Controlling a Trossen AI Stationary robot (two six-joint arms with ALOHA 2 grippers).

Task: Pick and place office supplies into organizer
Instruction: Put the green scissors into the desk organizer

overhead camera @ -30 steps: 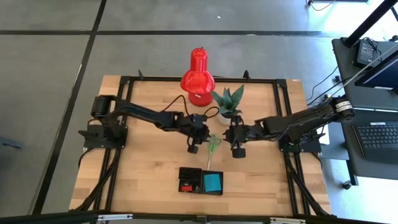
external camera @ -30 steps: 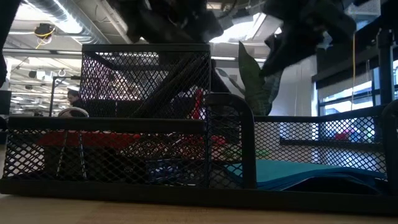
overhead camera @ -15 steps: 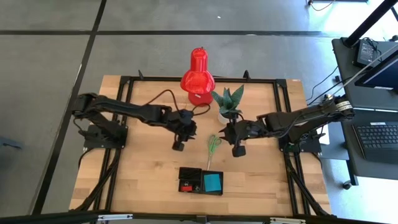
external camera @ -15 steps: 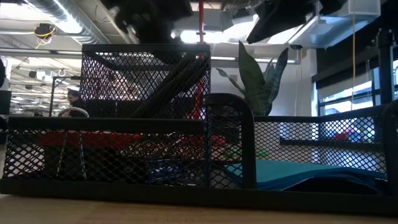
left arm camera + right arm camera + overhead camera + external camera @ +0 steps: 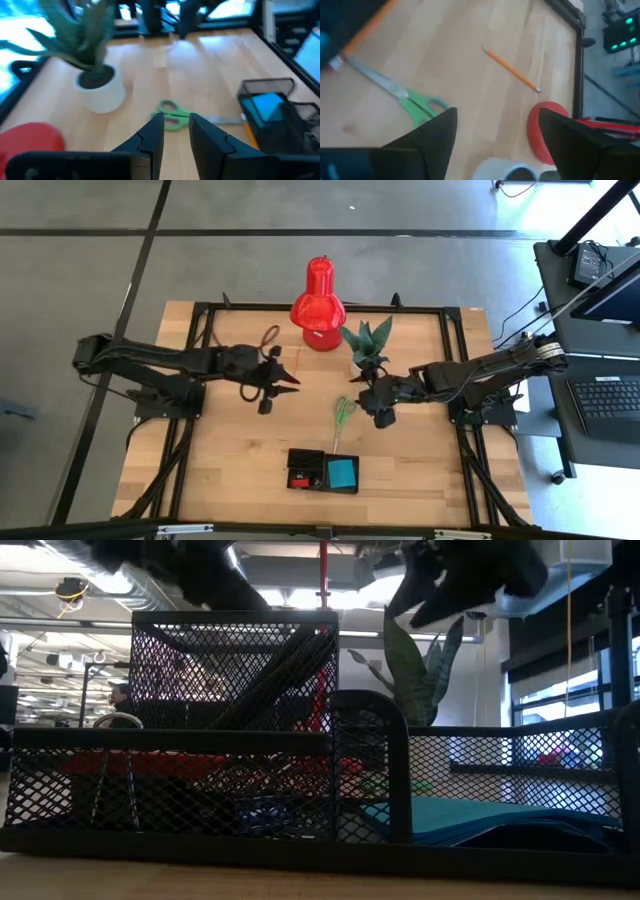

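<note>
Right gripper [image 5: 377,406] hovers spread wide just beside the green-handled scissors [image 5: 343,412] — it should descend squarely over the handles; left gripper [image 5: 174,131], part-parted and empty, waits farther off.

Black mesh organizer [image 5: 330,790] up close, blue note pad [image 5: 470,818] inside, plant [image 5: 415,665] behind.

No readable text, label, brand, number or sign is showing on anything in these views; no surface is displaying lettering clear enough to read.
</note>
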